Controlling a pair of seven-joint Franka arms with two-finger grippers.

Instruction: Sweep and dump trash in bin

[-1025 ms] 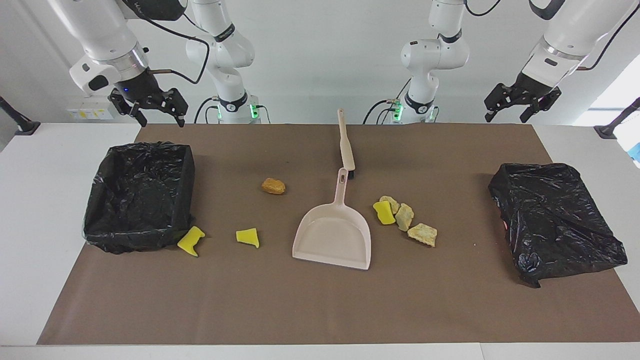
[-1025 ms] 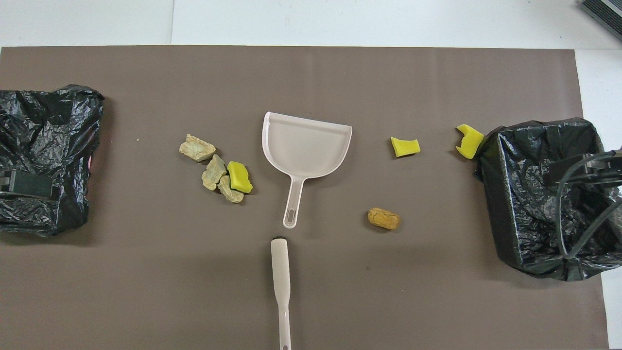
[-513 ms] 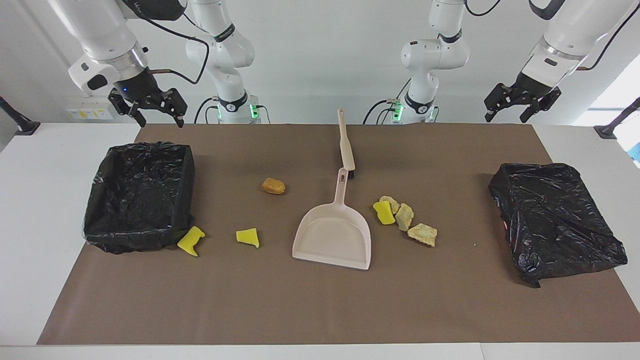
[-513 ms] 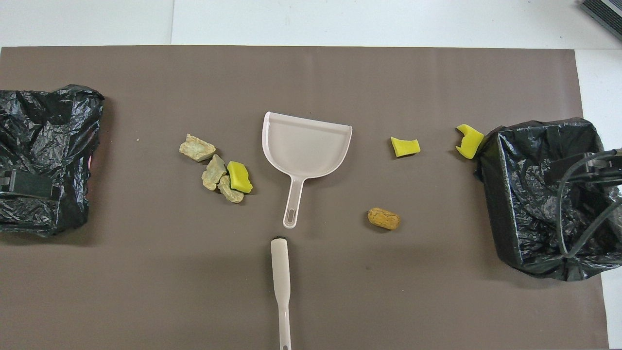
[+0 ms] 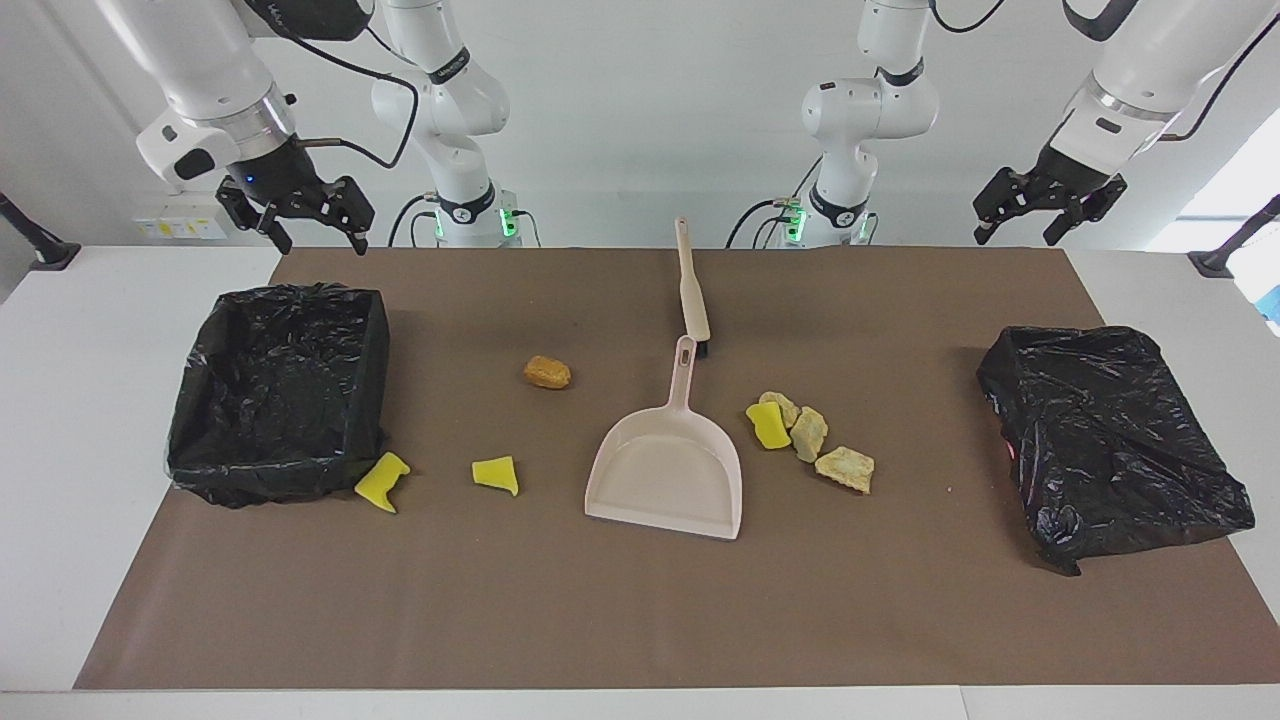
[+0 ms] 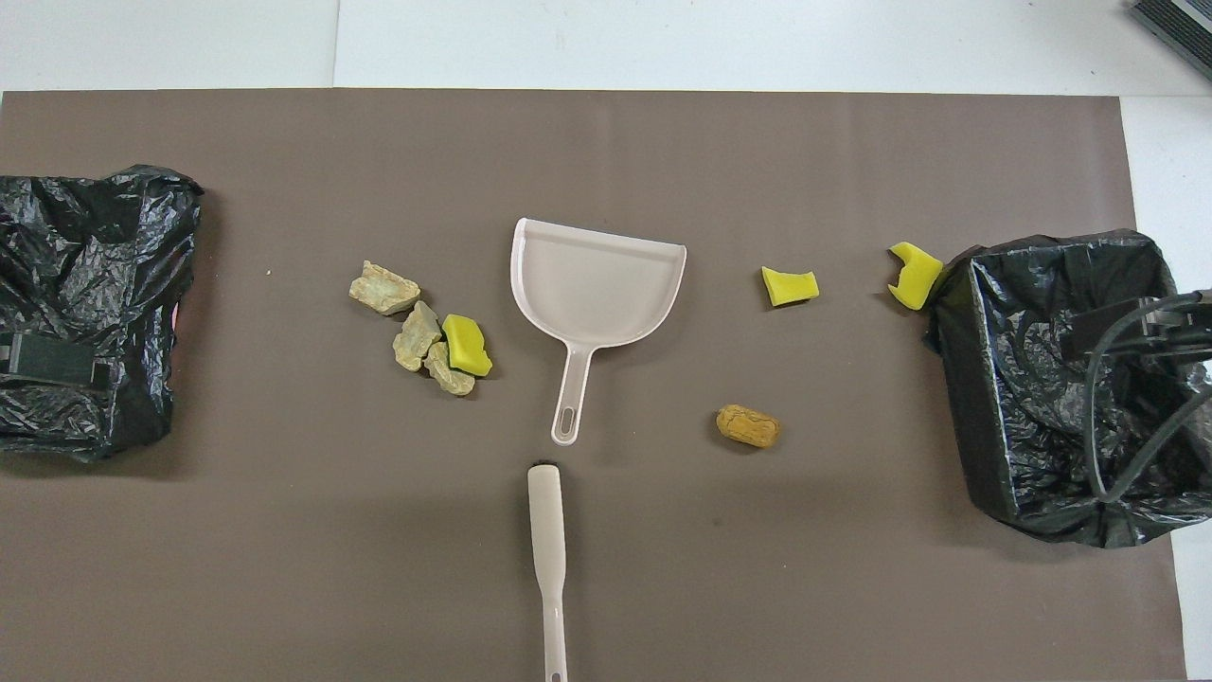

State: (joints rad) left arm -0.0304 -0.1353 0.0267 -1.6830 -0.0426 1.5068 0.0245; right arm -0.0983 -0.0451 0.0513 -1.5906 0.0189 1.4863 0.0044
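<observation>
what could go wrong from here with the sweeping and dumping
1. The trash is split: a cluster of tan and yellow scraps lies toward the left arm's end, while the brown lump and two yellow pieces lie toward the right arm's. One sweep may miss some.
2. One yellow piece sits against the open bin; a brush could wedge it there.
3. The bag-covered bin looks closed; dumping there would likely spill.

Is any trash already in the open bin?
No. The open bin shows only black liner inside; one yellow piece lies outside, against its wall.
</observation>
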